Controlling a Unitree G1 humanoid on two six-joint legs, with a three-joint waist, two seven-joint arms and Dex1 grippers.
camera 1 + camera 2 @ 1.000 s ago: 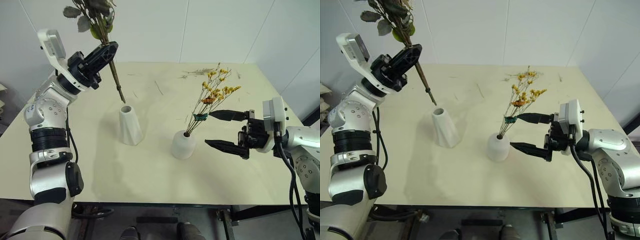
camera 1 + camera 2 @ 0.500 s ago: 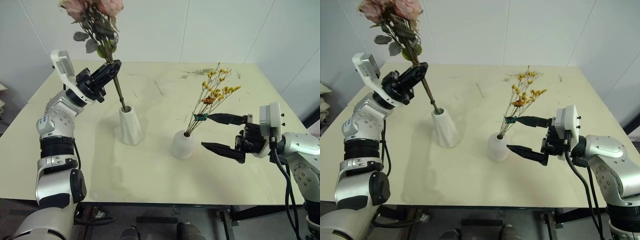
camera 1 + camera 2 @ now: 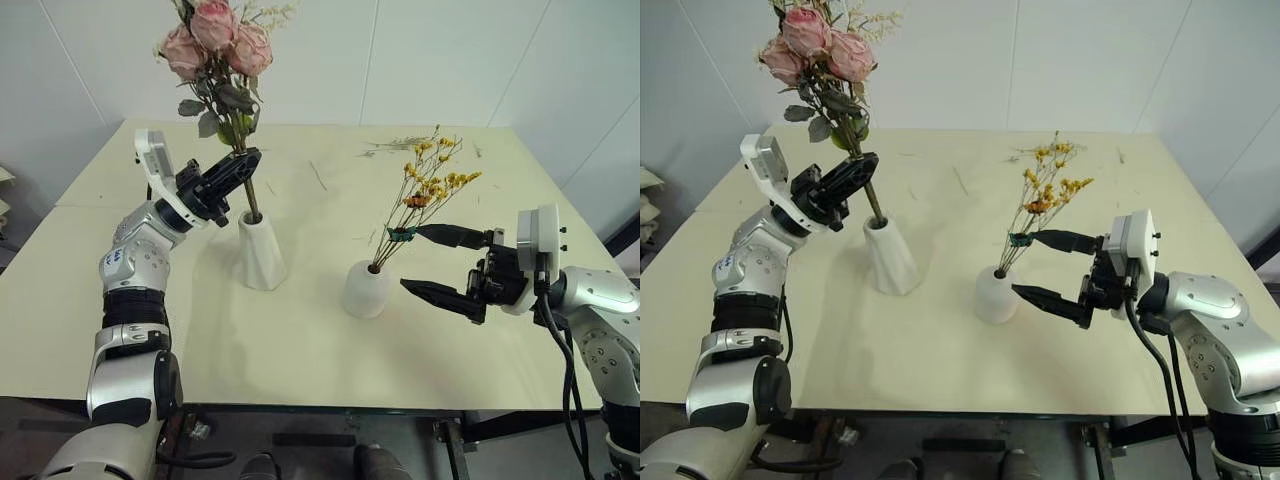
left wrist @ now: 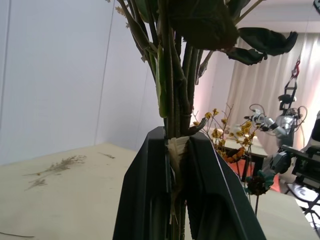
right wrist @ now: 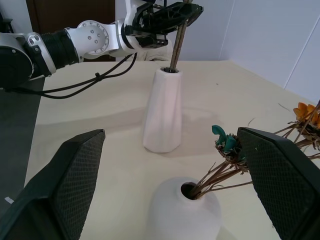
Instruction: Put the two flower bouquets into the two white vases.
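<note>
Indoors, cream table [image 3: 300,330], scattered dried sprigs [image 3: 395,145], white walls [image 3: 440,60]

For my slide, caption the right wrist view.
Open right hand flanks yellow spray in short vase; left hand lowers stems into tall vase.

Cream table [image 3: 300,340] w/ loose sprigs [image 3: 395,145], white panel walls [image 3: 440,60] behind.

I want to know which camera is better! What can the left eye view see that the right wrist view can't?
The left eye view alone shows the pink roses up top and the sprigs at the table's far side. The right wrist view looks more closely into the short vase's mouth. Both show the left gripper shut on the rose stems, which enter the tall vase, the yellow spray's teal tie, and the open right gripper.
</note>
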